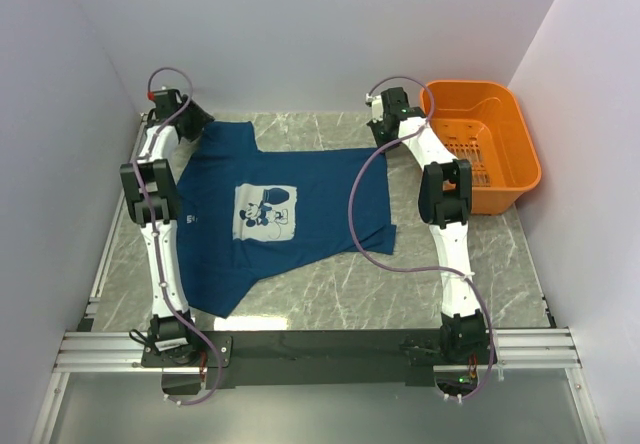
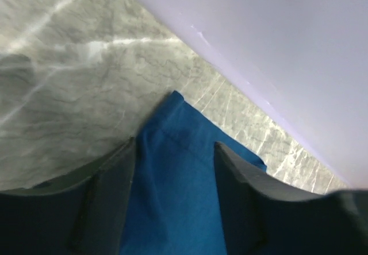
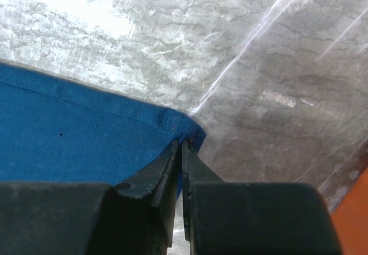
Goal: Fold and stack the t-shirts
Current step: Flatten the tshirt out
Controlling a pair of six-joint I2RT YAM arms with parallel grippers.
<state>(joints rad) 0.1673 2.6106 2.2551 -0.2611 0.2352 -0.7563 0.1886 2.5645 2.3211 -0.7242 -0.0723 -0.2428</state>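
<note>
One dark navy-blue t-shirt lies spread flat on the marble table, its pale cartoon-mouse print facing up. My left gripper is at the shirt's far left corner. In the left wrist view it is open, its fingers standing either side of the blue cloth. My right gripper is at the shirt's far right corner. In the right wrist view it is shut on the corner of the t-shirt.
An orange plastic basket stands at the back right, close beside the right arm. White walls enclose the table at the back and both sides. Bare marble shows in front of the shirt.
</note>
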